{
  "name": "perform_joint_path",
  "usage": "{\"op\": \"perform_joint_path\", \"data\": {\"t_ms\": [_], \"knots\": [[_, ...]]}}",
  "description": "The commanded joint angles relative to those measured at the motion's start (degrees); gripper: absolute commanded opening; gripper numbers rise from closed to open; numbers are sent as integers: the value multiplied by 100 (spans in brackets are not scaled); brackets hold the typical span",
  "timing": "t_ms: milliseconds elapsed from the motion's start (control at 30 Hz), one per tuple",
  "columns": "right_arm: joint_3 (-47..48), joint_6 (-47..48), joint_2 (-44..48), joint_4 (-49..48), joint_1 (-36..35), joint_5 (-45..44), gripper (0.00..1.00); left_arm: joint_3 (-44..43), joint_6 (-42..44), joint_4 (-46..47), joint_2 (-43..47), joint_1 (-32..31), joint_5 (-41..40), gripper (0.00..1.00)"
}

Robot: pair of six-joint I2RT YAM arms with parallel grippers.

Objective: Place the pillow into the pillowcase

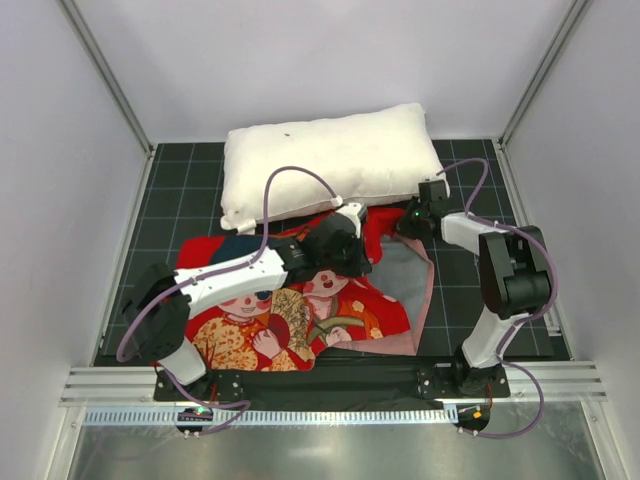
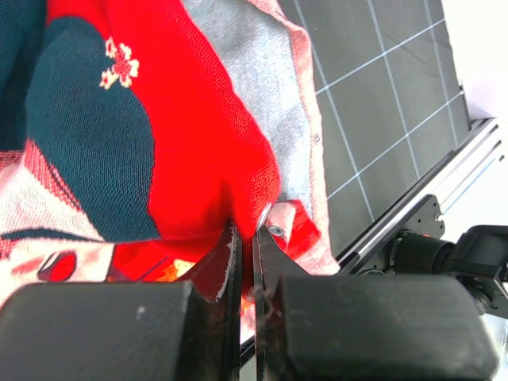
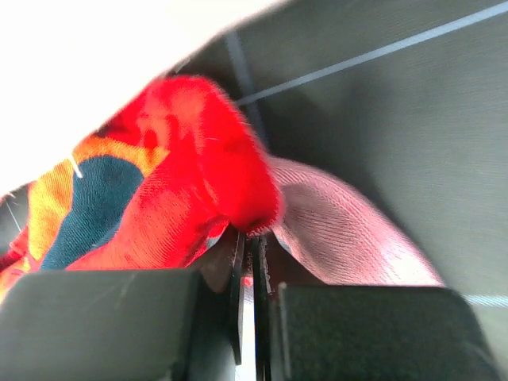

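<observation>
Dark gridded mat (image 1: 175,190) filled mid-frame, white walls (image 1: 60,200) around. Left gripper (image 2: 248,238) and right gripper (image 3: 250,242) were each clamped tight on pillowcase (image 1: 240,345) fabric, just below the pillow (image 1: 325,160) at upper centre.

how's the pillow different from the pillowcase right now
The pillow is plain white; the pillowcase is red with cartoon faces. The pillow is plump, the pillowcase lies flat and rumpled. The left gripper and right gripper pinch the pillowcase, not the pillow. Both are soft and lie on the table.
</observation>
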State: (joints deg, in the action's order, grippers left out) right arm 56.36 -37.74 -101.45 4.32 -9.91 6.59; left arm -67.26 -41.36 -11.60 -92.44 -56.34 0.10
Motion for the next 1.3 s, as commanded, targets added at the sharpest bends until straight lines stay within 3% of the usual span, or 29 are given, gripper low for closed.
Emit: {"op": "perform_joint_path", "data": {"t_ms": [0, 233, 500, 600, 633, 667, 733, 833, 900, 933, 1067, 1100, 1167, 1267], "knots": [[244, 126, 600, 252, 428, -97, 4, -348, 41, 131, -203, 17, 218, 0], [437, 468, 530, 745, 1553, 1343, 4, -814, -117, 403, -950, -79, 701, 0], [771, 223, 231, 588, 2344, 1907, 5, -1631, -337, 737, -2065, -518, 992, 0], [727, 74, 152, 421, 2468, 1881, 17, -1895, -486, 930, -2391, -703, 1246, 1], [727, 65, 143, 447, 2468, 1811, 48, -1930, -530, 1131, -2558, -729, 1508, 8], [675, 65, 204, 456, 2468, 1828, 61, -1966, -574, 1151, -2646, -738, 1641, 14], [457, 73, 388, 325, 2468, 1785, 65, -1940, -505, 1283, -2656, -738, 1818, 54], [253, 134, 871, 271, 2468, 1644, 66, -1554, -224, 1047, -2262, -677, 1363, 73], [139, 187, 1239, 350, 2468, 1573, 66, -1090, -144, 844, -1648, -511, 993, 81], [43, 222, 1363, 377, 2468, 1591, 68, -965, -100, 704, -1428, -432, 914, 96], [-309, 407, 2119, 386, 2197, 1530, 78, -595, 181, -908, -129, -229, 54, 100], [-388, 486, 2416, 394, 1847, 1442, 85, -490, 147, -1254, 41, -89, -740, 100], [-476, 748, 2612, 656, 1319, 1127, 91, -227, -334, -1870, 445, 192, -1369, 100], [-520, 934, 2762, 921, 273, 695, 91, 949, -818, -1760, 1437, 1061, -1128, 100]]}}
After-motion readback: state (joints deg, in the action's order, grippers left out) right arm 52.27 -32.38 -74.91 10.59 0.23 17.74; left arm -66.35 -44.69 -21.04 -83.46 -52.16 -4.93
